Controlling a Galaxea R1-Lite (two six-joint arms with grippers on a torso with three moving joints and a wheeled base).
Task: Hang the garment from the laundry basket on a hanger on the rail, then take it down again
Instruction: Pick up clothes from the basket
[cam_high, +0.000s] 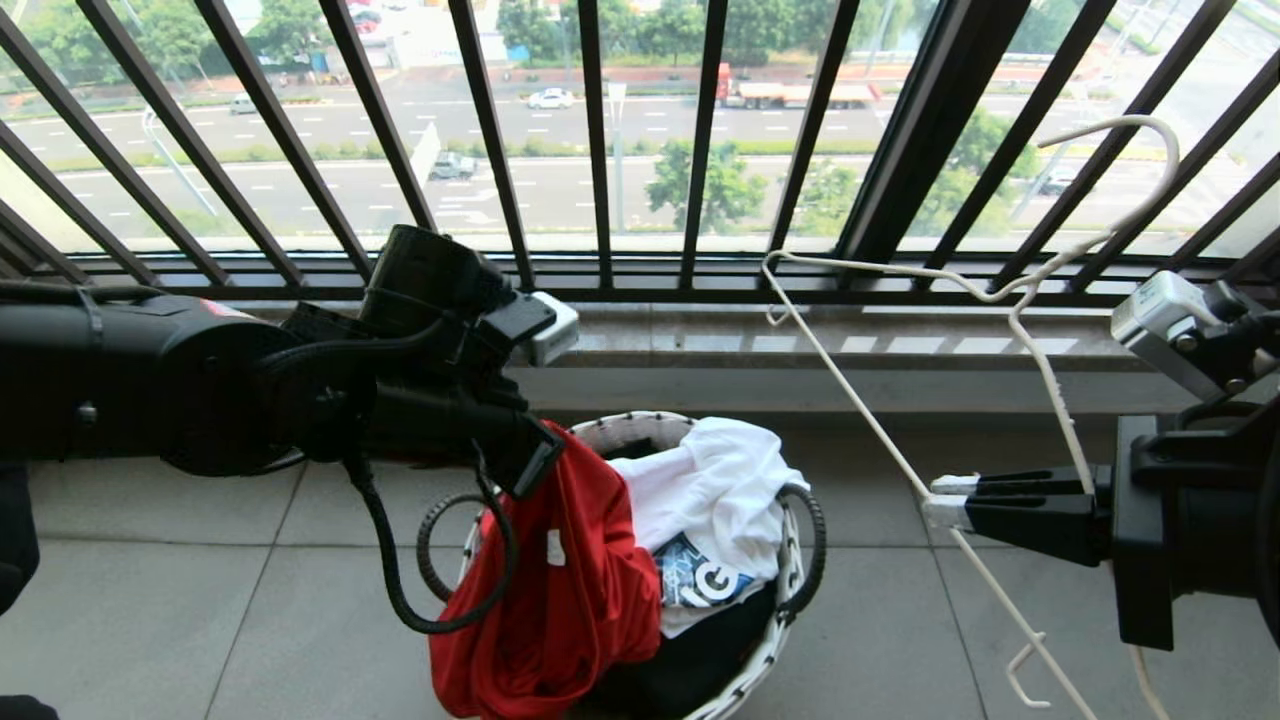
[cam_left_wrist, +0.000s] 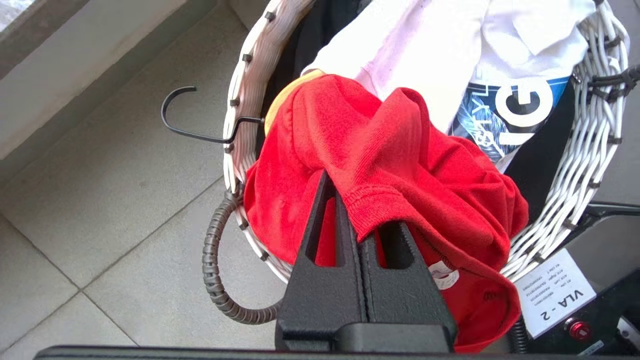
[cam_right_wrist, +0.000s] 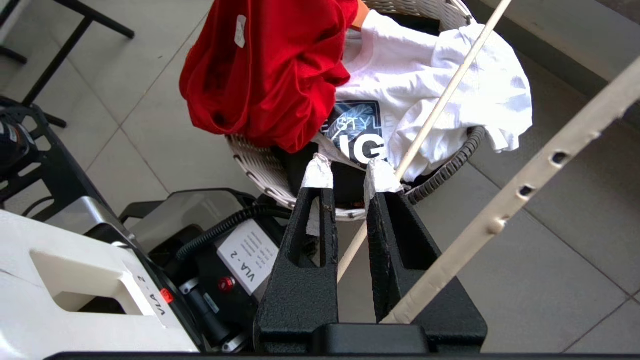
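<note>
The red garment hangs half out of the laundry basket, draped over its near rim. My left gripper is shut on a ribbed hem of the garment, and cloth covers one of its fingertips. To the right, my right gripper is shut on the thin white hanger and holds it up in the air. The hanger's thin rod crosses between the taped fingertips of that gripper. The garment is raised above the basket's rim. No clothes rail is in view.
A white T-shirt with a dark graphic and a black garment lie in the basket. A black wire hook sticks out over the basket's rim. The black barred window railing and a stone ledge stand behind. My base is close by.
</note>
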